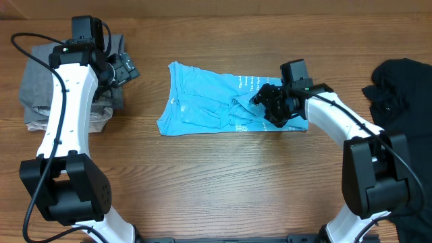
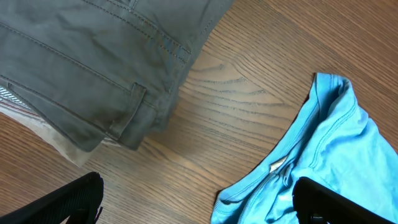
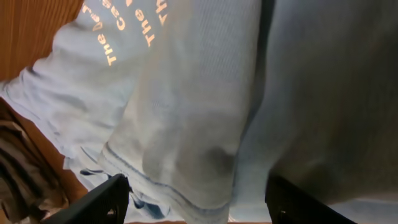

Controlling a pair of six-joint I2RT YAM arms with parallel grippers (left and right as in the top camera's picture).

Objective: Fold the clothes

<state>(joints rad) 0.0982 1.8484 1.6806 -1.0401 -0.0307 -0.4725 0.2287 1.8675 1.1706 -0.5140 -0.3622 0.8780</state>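
A light blue T-shirt with white lettering lies partly folded in the middle of the wooden table. My right gripper is low over its right part, fingers spread wide, with the shirt's cloth filling the right wrist view right under them. My left gripper is open and empty, held above the table between the folded pile and the shirt. The left wrist view shows the shirt's collar end at the right and the grey trousers at the upper left.
A stack of folded grey and beige clothes sits at the far left under my left arm. A crumpled black garment lies at the right edge. Bare wood table spreads in front of the shirt.
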